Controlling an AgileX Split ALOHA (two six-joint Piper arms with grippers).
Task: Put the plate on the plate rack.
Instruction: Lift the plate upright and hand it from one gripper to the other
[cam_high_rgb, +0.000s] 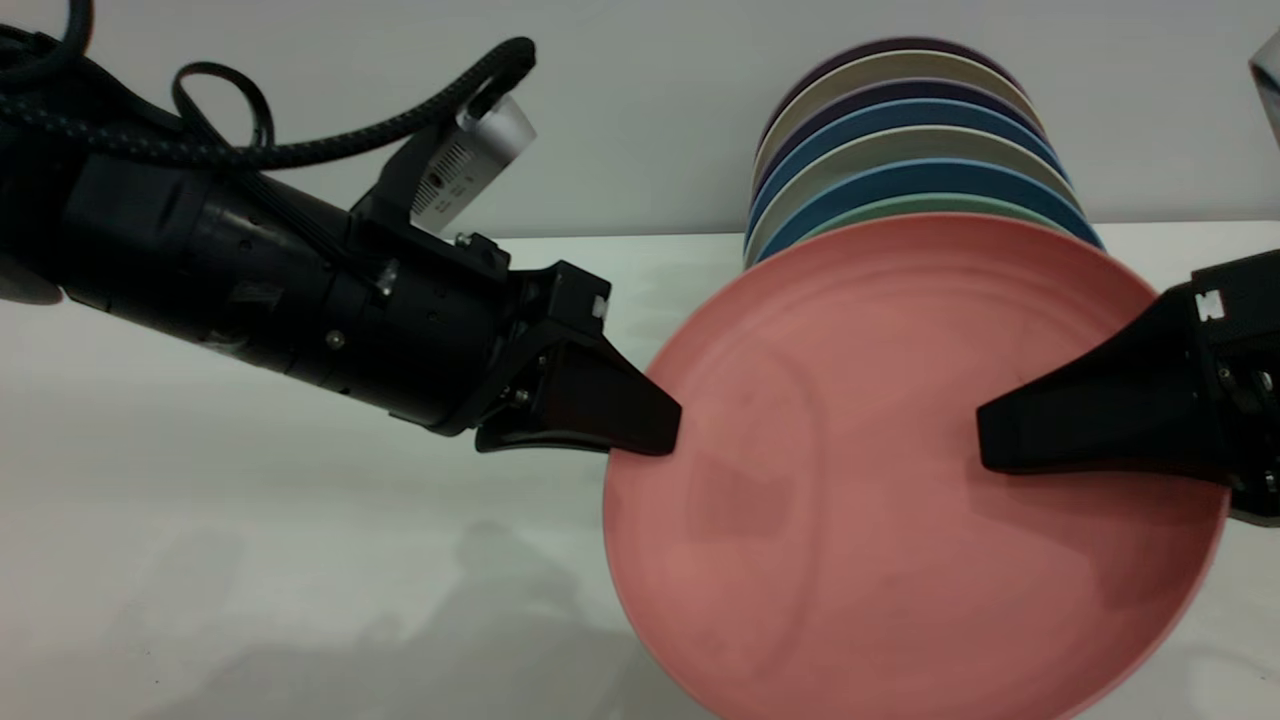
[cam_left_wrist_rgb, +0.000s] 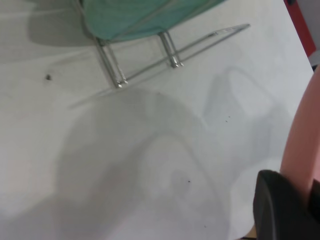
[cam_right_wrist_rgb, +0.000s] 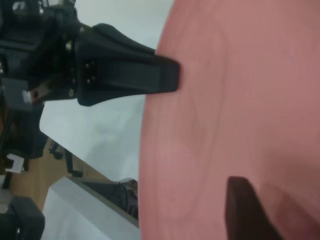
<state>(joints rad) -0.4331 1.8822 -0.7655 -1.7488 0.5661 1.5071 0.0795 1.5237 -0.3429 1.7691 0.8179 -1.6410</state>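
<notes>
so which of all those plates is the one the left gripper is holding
The round salmon-pink matte plate, nearest the camera. The left gripper clamps its rim and the right gripper is closing on it from the opposite side; the blue, beige and teal-green plates stand untouched behind it.

No legible text. The label on the left wrist camera (cam_high_rgb: 470, 165) carries print too small to read.

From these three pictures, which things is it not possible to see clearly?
- Exterior view: the plate covers the plate rack and most of the stacked plates; its lower rim is cut off.
- Exterior view: the right gripper runs past the edge.
- Left wrist view: the teal plate is cut off; the free slots are unseen.
</notes>
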